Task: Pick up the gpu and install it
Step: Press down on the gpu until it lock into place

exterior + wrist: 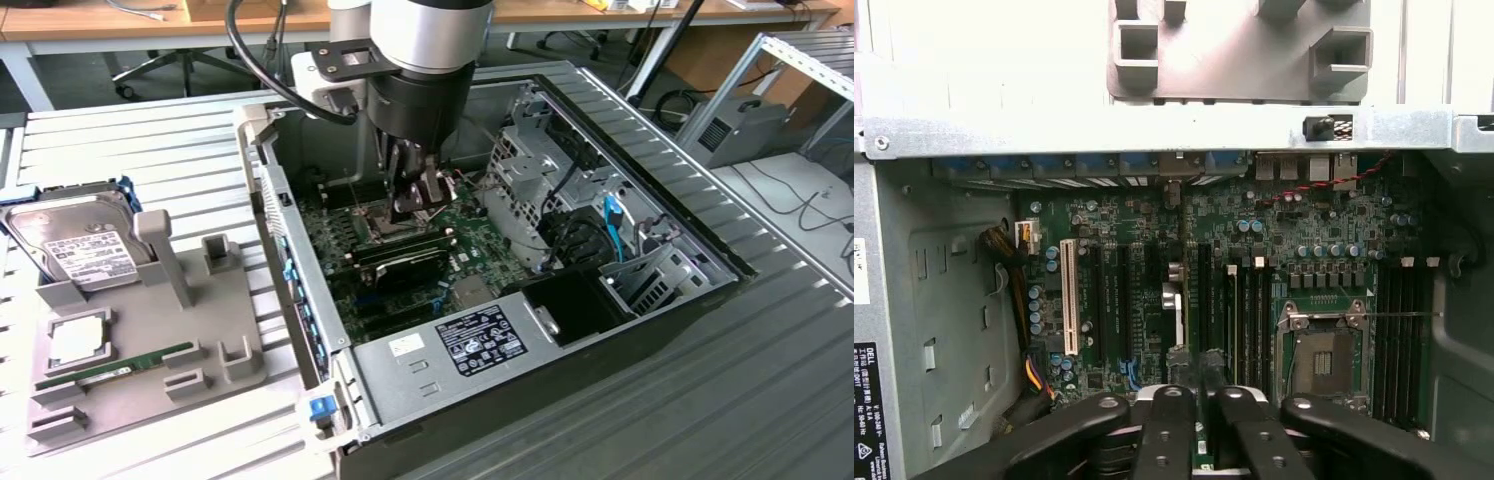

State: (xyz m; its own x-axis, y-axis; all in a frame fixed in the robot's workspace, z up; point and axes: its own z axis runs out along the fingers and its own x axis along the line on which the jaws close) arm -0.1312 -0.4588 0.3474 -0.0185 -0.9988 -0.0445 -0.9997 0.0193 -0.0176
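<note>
Jaws: you see the black gripper [430, 205] on the arm reaching down into the open grey computer case [667, 300], upper middle of the exterior view.
Jaws state: you cannot tell whether they pinch anything or stand free.
Card: the gpu [400, 268], a thin flat black card, stands on edge across the green motherboard [1304, 230], in the middle of the exterior view.
Card to jaws: in the exterior view it lies just below and slightly to the left of the jaws. In the wrist view a thin dark edge lines up with the gap between them.
Neighbours: the square silver CPU socket [1324, 360] sits near the jaws, on the far side of the memory slots from the card.
Contact: you cannot tell whether jaws and card touch.
Hidden: the arm's body covers the rear of the board. The card's lower edge and its slot are hard to make out, and so is its pale bracket.
Desk: the pale slatted desk [134, 150] carries a grey plastic parts holder [227, 330] at the exterior view's left.
</note>
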